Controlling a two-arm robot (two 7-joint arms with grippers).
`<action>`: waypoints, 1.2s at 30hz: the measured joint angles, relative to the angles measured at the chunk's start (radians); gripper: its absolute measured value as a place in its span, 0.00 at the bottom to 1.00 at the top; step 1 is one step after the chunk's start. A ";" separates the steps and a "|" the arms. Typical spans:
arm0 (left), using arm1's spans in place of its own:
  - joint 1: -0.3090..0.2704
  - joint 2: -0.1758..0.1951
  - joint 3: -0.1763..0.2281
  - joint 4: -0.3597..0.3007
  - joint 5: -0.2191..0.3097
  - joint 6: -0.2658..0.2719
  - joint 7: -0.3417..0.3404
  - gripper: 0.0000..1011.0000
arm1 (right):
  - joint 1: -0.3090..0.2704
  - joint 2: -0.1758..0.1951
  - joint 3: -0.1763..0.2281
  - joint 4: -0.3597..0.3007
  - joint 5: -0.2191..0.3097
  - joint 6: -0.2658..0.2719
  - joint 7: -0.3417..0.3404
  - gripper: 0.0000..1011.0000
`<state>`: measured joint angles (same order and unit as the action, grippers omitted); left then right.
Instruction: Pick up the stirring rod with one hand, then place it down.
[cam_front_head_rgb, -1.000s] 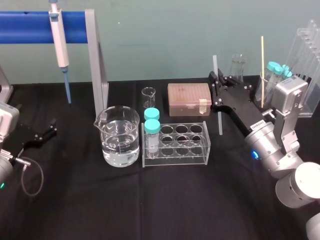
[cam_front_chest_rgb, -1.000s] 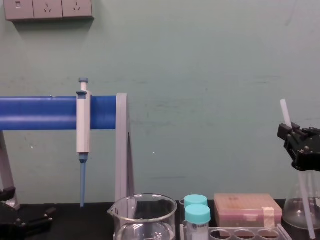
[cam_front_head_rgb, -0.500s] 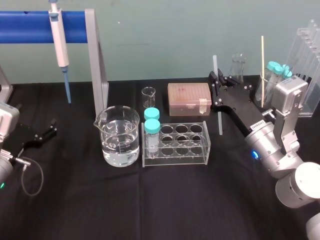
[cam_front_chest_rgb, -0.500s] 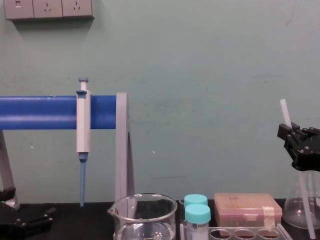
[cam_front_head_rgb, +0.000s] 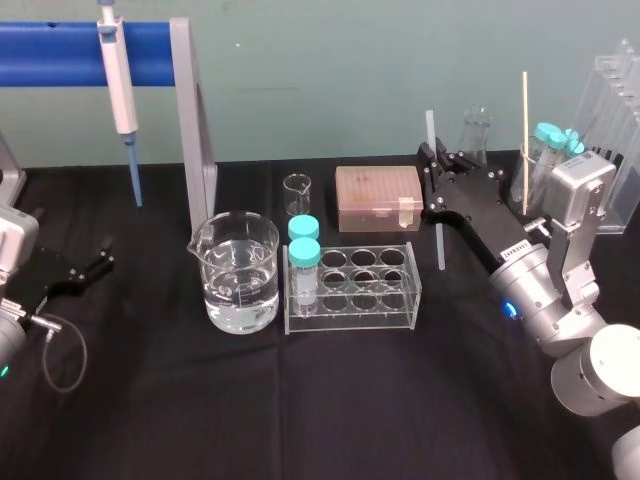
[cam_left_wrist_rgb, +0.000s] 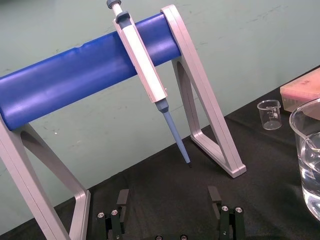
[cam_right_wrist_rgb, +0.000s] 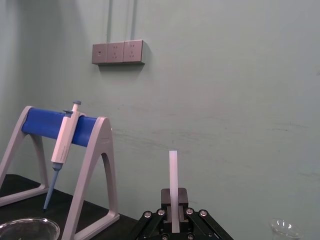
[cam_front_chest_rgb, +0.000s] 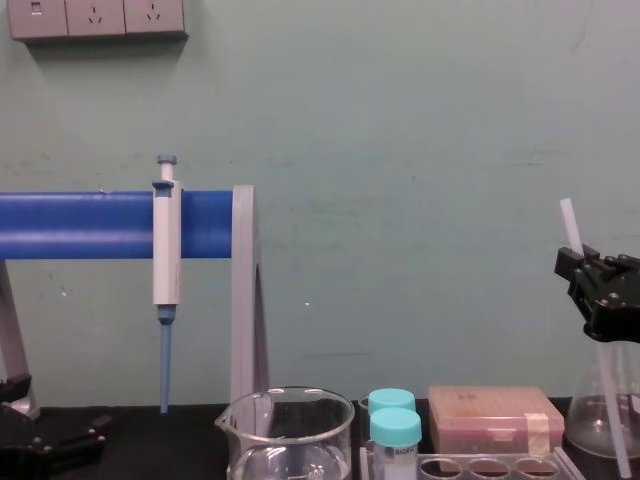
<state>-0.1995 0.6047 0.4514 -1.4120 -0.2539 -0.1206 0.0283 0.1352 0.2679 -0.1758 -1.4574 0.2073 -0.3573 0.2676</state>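
The left jaws sit low at the table's (cam_front_head_rgb: 330, 400) left edge, apart and empty. The left wrist view crops their bases. Beyond them a pipette (cam_front_head_rgb: 119, 80) hangs on a blue stand (cam_front_head_rgb: 193, 130). Between the two sets of jaws stand a beaker (cam_front_head_rgb: 262, 250) of water, a clear rack (cam_front_head_rgb: 350, 318) with two capped tubes, and a tan box (cam_front_head_rgb: 378, 197). The right jaws are clamped on the stirring rod (cam_front_head_rgb: 430, 135), which stands near upright. The grip hides its middle and the chest view just shows its lower end, but contact with the table cannot be told. A flask (cam_front_head_rgb: 476, 130) stands just behind these jaws. Black cloth covers the table. The wall (cam_front_chest_rgb: 400, 150) is pale green, with sockets (cam_front_chest_rgb: 95, 18).
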 joint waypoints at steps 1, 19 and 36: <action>0.000 0.000 0.000 0.000 0.000 0.000 0.000 0.99 | 0.000 0.000 0.000 0.000 0.000 0.000 0.000 0.07; 0.000 0.000 0.000 0.000 0.000 0.000 0.000 0.99 | 0.000 0.000 0.000 0.000 0.000 0.000 0.000 0.07; 0.000 0.000 0.000 0.000 0.000 0.000 0.000 0.99 | 0.000 0.000 0.000 0.000 0.000 0.000 0.000 0.07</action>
<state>-0.1996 0.6047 0.4514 -1.4120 -0.2539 -0.1205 0.0283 0.1351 0.2680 -0.1758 -1.4573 0.2074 -0.3572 0.2676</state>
